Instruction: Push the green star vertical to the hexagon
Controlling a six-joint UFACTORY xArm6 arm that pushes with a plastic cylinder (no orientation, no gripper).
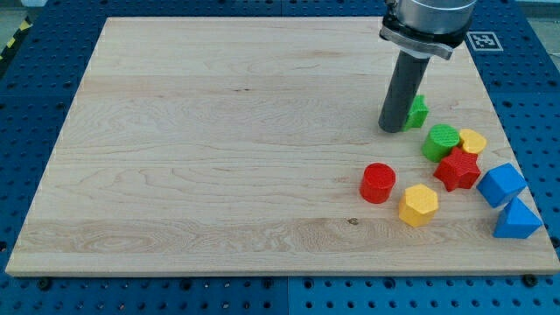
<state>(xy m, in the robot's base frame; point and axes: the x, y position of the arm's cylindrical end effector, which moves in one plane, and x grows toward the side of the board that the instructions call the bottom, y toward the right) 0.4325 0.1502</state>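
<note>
The green star (417, 111) lies at the view's right, mostly hidden behind my rod; only its right part shows. My tip (391, 129) rests on the board touching the star's left side. The yellow hexagon (418, 206) lies lower, near the view's bottom right, almost straight below the star. A red cylinder (378, 183) sits just left of the hexagon.
A green cylinder (441, 142), a small yellow block (472, 141) and a red star (458, 169) cluster between the star and the hexagon, to the right. Two blue blocks (501, 185) (516, 219) lie by the wooden board's right edge (516, 114).
</note>
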